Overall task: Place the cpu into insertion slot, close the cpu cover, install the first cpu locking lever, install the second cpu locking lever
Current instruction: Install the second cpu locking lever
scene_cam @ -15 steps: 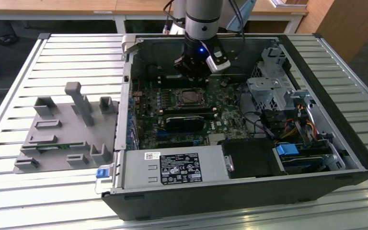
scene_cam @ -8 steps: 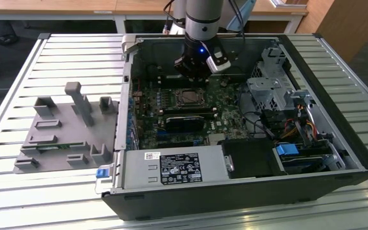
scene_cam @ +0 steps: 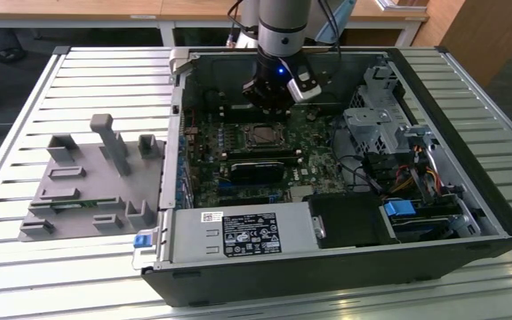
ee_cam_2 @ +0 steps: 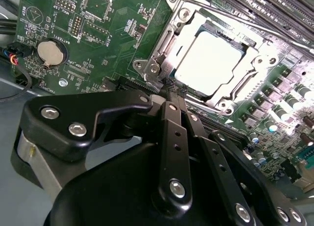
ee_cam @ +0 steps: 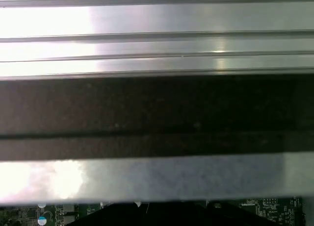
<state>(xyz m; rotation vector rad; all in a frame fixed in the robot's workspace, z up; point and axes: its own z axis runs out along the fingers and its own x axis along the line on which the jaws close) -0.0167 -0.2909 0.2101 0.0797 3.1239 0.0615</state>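
An open computer case (scene_cam: 469, 167) lies on a slatted metal table (scene_cam: 105, 73). Inside it is a green motherboard (scene_cam: 238, 157).

The robot arm (scene_cam: 283, 27) comes down from above into the far part of the case. Its black gripper (scene_cam: 269, 100) hangs just past the far side of the insertion slot (scene_cam: 263, 135), close to it. In the second wrist view the gripper (ee_cam_2: 171, 88) has its two thin black fingers (ee_cam_2: 172, 133) pressed close together, with nothing between them. Their tips sit right at the edge of the insertion slot (ee_cam_2: 162, 54).

The cpu (ee_cam_2: 211, 57) is already lying flat in the slot. Its shiny silver top shows through the square window of the cpu cover (ee_cam_2: 255, 57). The cover is down flat around the chip. I cannot tell if the locking levers are hooked in place.

On the board, a round silver coin battery (ee_cam_2: 48, 50) sits away from the slot. Long black memory slots (ee_cam_2: 255, 10) run beside the slot on its other side.

In the exterior view, a black module (scene_cam: 261, 170) lies on the near side of the slot. A grey power supply box (scene_cam: 243, 235) sits at the near wall of the case. A blue tab (scene_cam: 400, 208) shows at the exterior view's right. On the exterior view's left, a grey plastic holder (scene_cam: 87, 180) with upright posts rests on the table.
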